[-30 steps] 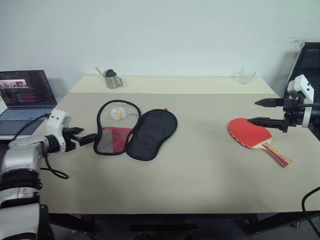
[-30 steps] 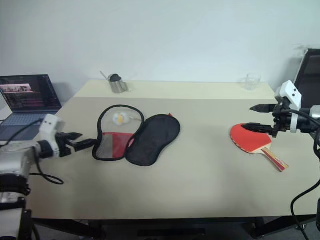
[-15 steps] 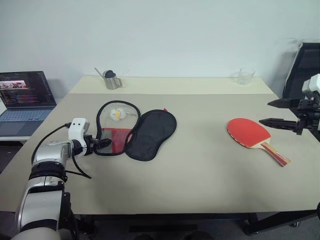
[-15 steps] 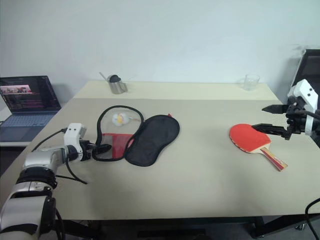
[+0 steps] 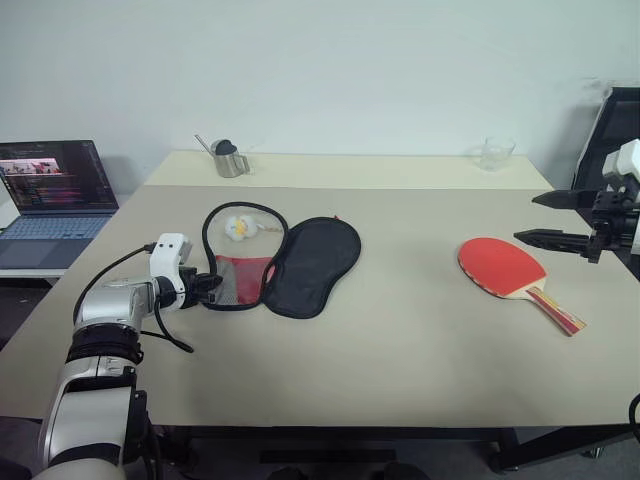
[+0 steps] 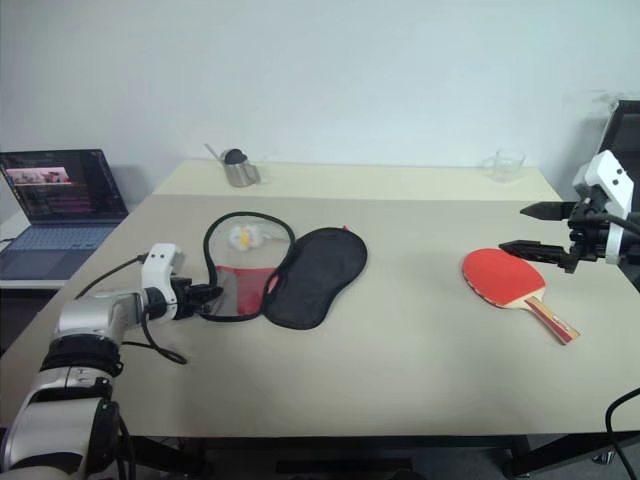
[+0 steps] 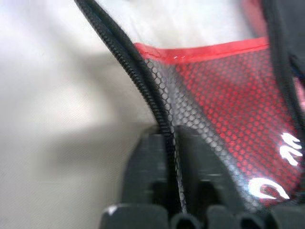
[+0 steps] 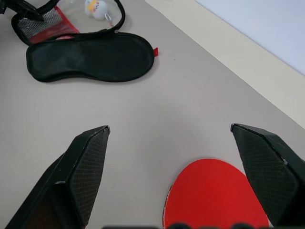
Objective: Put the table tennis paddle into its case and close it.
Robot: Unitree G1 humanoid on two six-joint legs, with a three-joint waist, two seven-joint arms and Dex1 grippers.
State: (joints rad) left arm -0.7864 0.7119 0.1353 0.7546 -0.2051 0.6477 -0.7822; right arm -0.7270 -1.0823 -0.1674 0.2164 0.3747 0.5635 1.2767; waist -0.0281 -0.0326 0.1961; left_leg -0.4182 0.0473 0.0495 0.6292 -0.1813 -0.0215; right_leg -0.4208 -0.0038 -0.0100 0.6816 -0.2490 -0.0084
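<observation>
Two grippers: left gripper (image 5: 208, 287) has just clamped its jaws on the case's (image 5: 280, 264) zip edge near the surface's left edge — securing it; right gripper (image 5: 540, 217), jaws wide, hovers beside the table tennis paddle (image 5: 515, 277), right edge.

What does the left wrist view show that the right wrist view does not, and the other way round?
The left wrist view alone shows the left gripper shut on the black zip edge of the case, with the red mesh pocket and white logo close up.

The right wrist view alone shows the right gripper open above the red paddle, the black flap of the case lying open, and a small white and yellow thing inside it.

Both show the case and the beige table.
</observation>
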